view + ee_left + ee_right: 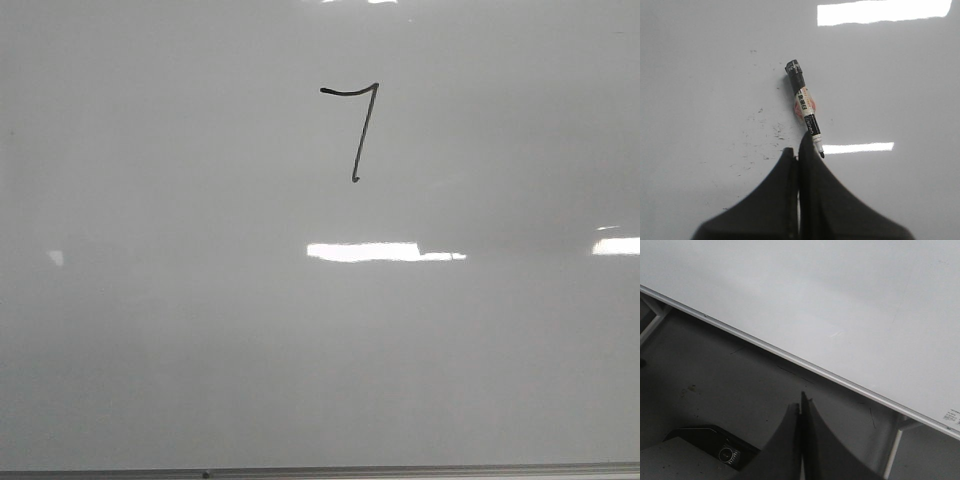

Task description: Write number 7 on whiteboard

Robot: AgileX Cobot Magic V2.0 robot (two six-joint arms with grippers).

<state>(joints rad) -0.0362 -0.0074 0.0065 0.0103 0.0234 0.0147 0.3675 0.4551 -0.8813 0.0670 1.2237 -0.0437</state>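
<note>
The number 7 [365, 132] is drawn in thin black line on the upper middle of the whiteboard [150, 300]; no gripper shows in the front view. In the left wrist view, a black and white marker [804, 105] lies uncapped on the whiteboard [900, 75], its tip pointing at my left gripper [796, 150]. That gripper is shut and empty, its fingertips just beside the marker's tip. My right gripper [801, 402] is shut and empty over a dark surface, off the whiteboard [840, 290].
The board's thin metal edge [790, 359] runs diagonally past the right gripper and along the bottom of the front view [400, 470]. A black device with a round dial [725, 454] and a white frame leg [894, 450] lie near the right gripper. Faint ink specks [760, 135] mark the board.
</note>
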